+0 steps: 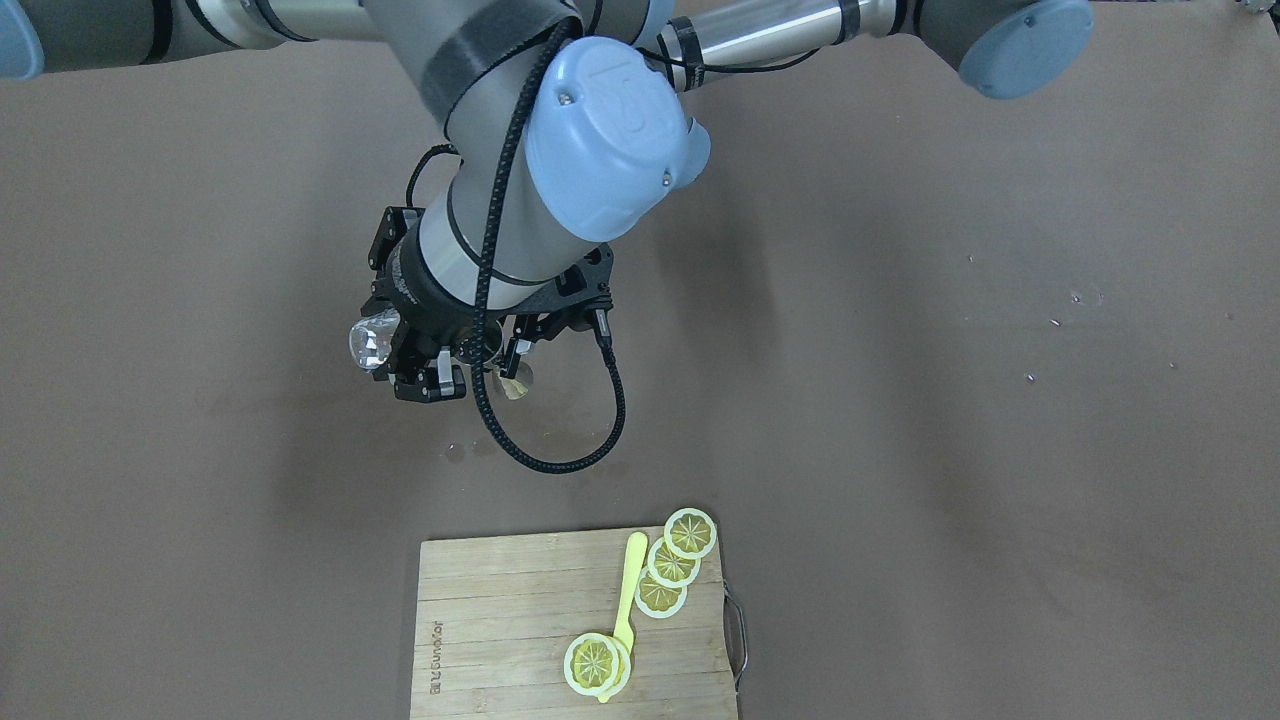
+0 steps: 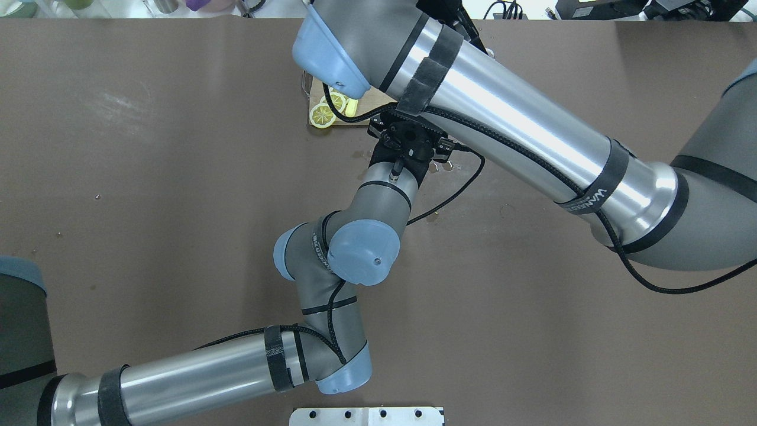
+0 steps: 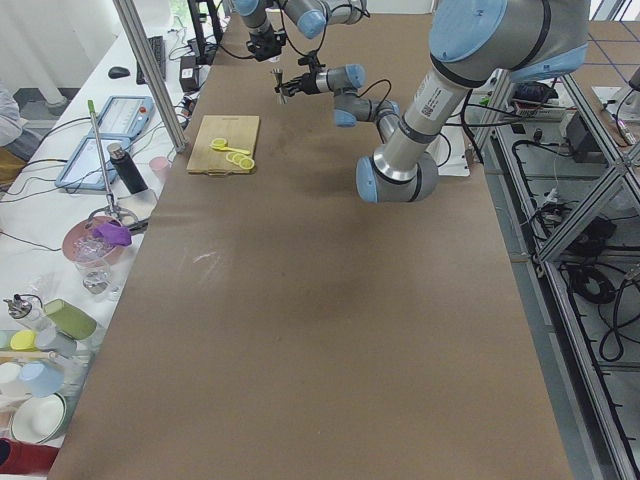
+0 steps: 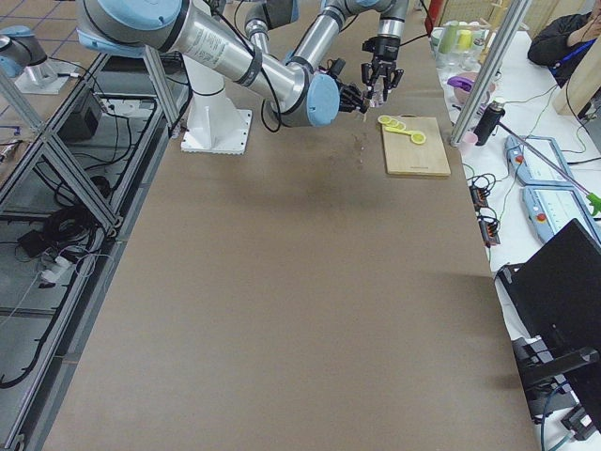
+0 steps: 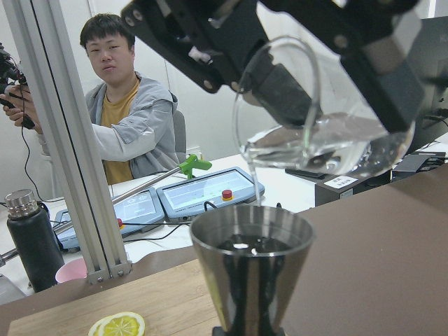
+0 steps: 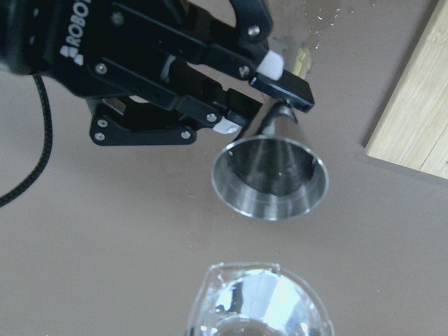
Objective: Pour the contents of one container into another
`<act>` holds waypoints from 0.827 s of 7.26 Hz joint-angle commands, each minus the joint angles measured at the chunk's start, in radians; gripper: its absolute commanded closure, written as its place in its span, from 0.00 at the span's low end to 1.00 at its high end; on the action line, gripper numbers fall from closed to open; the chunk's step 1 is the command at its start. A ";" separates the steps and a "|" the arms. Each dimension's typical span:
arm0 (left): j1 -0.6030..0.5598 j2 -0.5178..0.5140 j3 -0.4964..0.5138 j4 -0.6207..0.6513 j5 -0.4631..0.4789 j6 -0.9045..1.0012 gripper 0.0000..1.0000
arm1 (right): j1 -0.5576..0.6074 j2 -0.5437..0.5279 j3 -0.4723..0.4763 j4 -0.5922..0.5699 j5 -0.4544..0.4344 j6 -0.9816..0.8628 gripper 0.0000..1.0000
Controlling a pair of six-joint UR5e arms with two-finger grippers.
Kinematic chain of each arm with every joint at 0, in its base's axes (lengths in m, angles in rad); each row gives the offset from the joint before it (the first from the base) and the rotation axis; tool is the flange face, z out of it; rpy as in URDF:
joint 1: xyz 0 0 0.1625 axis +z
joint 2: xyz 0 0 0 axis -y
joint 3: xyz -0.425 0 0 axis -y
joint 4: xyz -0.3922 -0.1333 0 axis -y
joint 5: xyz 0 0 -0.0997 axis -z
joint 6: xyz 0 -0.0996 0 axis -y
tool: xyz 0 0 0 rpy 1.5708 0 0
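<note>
A steel cone-shaped cup [image 5: 252,269] stands upright in my left gripper [image 6: 269,98], which is shut on its narrow stem. From above in the right wrist view, the cup's open mouth [image 6: 269,175] faces up. My right gripper [image 5: 301,70] is shut on a clear glass pitcher [image 5: 322,119] holding water. It is tilted with its lip just above the cup. A thin stream of water [image 5: 256,189] runs from the lip into the cup. In the front view the pitcher [image 1: 372,340] and cup [image 1: 515,380] hang together over the brown table.
A wooden cutting board [image 1: 520,620] lies near the table's operator edge with lemon slices [image 1: 690,533] and a yellow spoon [image 1: 630,590]. Small wet spots [image 1: 455,452] mark the table below the grippers. An operator [image 5: 119,119] sits beyond the table edge.
</note>
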 commanded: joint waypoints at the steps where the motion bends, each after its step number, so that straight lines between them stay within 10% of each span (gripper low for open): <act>1: 0.000 0.001 -0.004 0.000 0.000 0.000 1.00 | 0.049 -0.064 0.083 0.049 0.082 -0.008 1.00; 6: -0.003 0.004 -0.008 -0.003 -0.002 0.000 1.00 | 0.156 -0.257 0.321 0.166 0.215 0.003 1.00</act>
